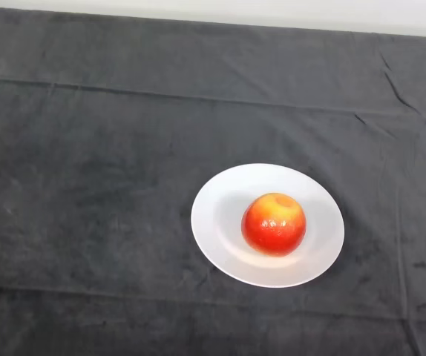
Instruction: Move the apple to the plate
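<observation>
A red and yellow apple [274,223] rests on a round white plate [217,211], a little right of the plate's middle. The plate lies on the dark cloth right of the table's centre, toward the near side.
The dark cloth [94,185] covers the whole table, with creases along the back and at the far right. A pale wall strip [272,11] runs behind the table's far edge.
</observation>
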